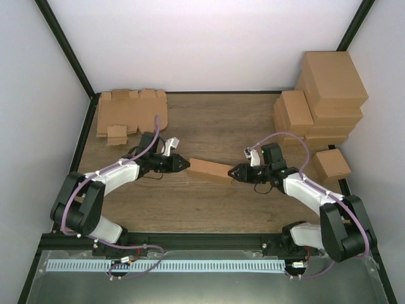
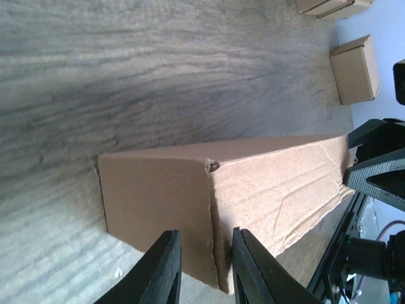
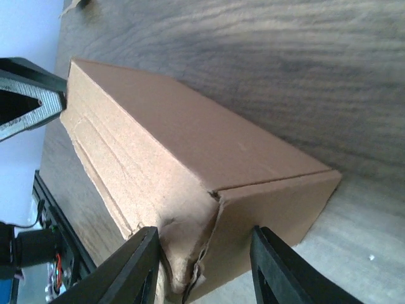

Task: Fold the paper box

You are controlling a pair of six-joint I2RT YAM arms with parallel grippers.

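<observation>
Black-fingered left gripper [image 1: 185, 164] is right up at the left end of the paper box [image 1: 210, 170], a plain brown cardboard piece folded into a long closed block, lying at a slant in the middle of the dark wood-grain table [image 1: 215, 126]. Its fingers [image 2: 166, 269] stand a narrow gap apart, the box's corner edge lined up with that gap; pinching or not, I cannot tell. Over at the other end, the right gripper [image 1: 233, 171] meets the box's crumpled corner, its fingers [image 3: 142, 266] partly open. Flat die-cut brown cardboard blanks [image 1: 130, 114] lie far left. A stack of folded brown boxes [image 1: 326, 95] sits far right.
</observation>
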